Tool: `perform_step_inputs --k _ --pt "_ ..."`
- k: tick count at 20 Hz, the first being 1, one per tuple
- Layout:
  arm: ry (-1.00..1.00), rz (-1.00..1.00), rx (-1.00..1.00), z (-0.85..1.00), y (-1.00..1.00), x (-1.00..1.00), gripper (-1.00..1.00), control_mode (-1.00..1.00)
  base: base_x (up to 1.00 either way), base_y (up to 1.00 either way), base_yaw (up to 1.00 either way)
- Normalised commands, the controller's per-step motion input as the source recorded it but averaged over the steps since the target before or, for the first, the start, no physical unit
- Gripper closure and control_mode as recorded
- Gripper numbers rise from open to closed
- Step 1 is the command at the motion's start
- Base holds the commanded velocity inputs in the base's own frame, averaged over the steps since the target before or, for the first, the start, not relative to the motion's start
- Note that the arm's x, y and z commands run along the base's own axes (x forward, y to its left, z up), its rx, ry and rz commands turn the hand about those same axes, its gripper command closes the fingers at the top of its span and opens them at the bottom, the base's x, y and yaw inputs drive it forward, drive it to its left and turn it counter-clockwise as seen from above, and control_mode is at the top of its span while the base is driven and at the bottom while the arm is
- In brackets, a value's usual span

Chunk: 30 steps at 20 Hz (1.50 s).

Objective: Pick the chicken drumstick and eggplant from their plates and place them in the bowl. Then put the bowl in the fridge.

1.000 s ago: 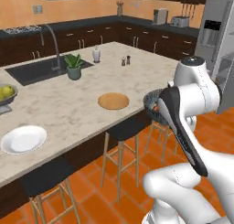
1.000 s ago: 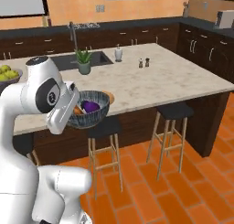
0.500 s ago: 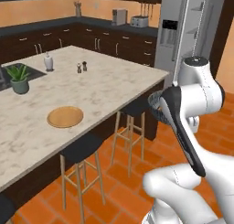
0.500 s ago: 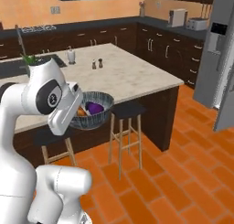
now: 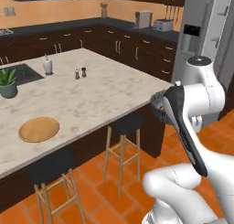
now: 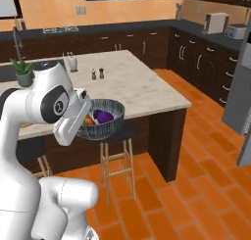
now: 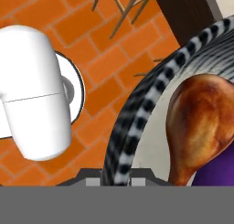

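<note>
My gripper [image 7: 115, 181] is shut on the rim of the dark speckled bowl [image 7: 137, 111], which it holds in the air beside the island. In the bowl lie the orange-brown chicken drumstick [image 7: 201, 122] and the purple eggplant [image 7: 221, 173]. The right base view shows the bowl [image 6: 109, 127] in front of my forearm, with the eggplant [image 6: 103, 116] and the drumstick [image 6: 88, 120] in it. In the left base view the bowl's edge [image 5: 157, 104] peeks out behind the arm. The bare wooden plate [image 5: 39, 129] lies on the island. The grey fridge [image 5: 201, 22] stands at the right.
The marble island [image 5: 96, 93] carries a potted plant [image 5: 8, 83], a white bottle [image 5: 46, 64] and salt and pepper shakers [image 5: 80, 73]. Stools [image 5: 125, 125] stand under its edge. Dark cabinets line the back wall. Orange tiled floor [image 6: 196, 170] lies open toward the fridge [image 6: 242, 82].
Both base views have swung round: the island slid left and the fridge came nearer at the right. The bowl stays held in my gripper with both foods in it.
</note>
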Motion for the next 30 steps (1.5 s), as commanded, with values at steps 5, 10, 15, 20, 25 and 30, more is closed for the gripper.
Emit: perform_step_inputs --k 5,10,15,20,25,30 --pt "0.00 0.00 0.00 0.00 0.00 0.00 1.00 1.00 0.33 -1.00 0.42" --pt "0.00 0.00 0.00 0.00 0.00 0.00 1.00 1.00 0.27 -1.00 0.41" --pt "0.00 0.00 0.00 0.00 0.00 0.00 1.00 1.00 0.13 -1.00 0.40" --pt "0.00 0.00 0.00 0.00 0.00 0.00 1.00 1.00 0.04 -1.00 0.36" --pt "0.00 0.00 0.00 0.00 0.00 0.00 1.00 1.00 0.03 -1.00 0.31" --pt "0.00 0.00 0.00 0.00 0.00 0.00 1.00 1.00 0.15 -1.00 0.00"
